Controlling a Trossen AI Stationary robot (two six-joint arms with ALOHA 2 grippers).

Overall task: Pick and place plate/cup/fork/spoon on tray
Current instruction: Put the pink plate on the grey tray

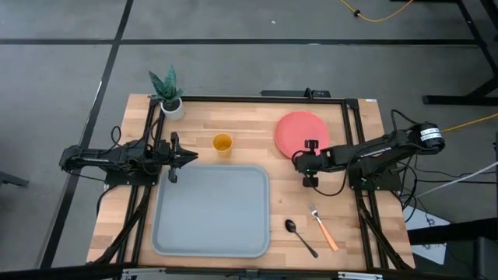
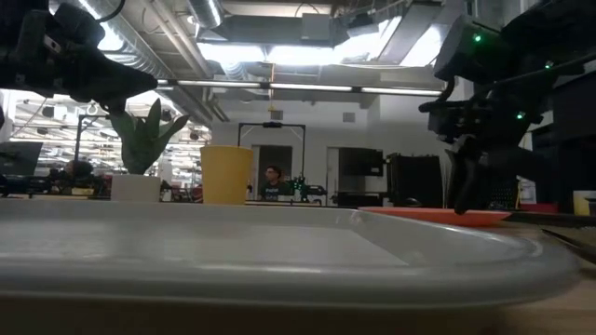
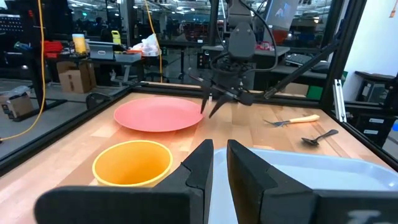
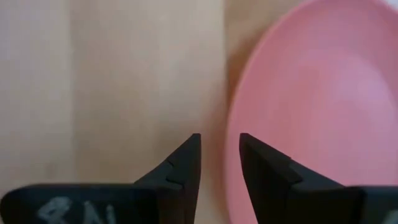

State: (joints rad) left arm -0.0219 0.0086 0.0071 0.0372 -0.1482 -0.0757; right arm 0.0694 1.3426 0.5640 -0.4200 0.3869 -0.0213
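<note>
The coral-pink plate [image 1: 302,131] lies flat on the table at the far right. My right gripper [image 1: 300,160] [image 4: 220,155] is open and points down at the plate's near-left rim [image 4: 229,134], with one finger inside the rim and one outside. The yellow cup [image 1: 222,143] stands upright beyond the grey-blue tray [image 1: 210,211]. The dark spoon [image 1: 299,236] and the orange-handled fork [image 1: 324,227] lie right of the tray, near the front. My left gripper [image 1: 191,158] [image 3: 221,158] hovers over the tray's far left corner with its fingers nearly together. My right gripper comes at the plate's near-left rim [image 4: 229,134] from above with its fingers pointing down and astride the rim. I cannot tell whether a finger touches the plate. The plate lies flat on the table.
A white pot with a green plant [image 1: 168,95] stands at the far left corner. A black frame [image 1: 354,140] runs along the table's sides. Bare wood shows between the tray and the plate.
</note>
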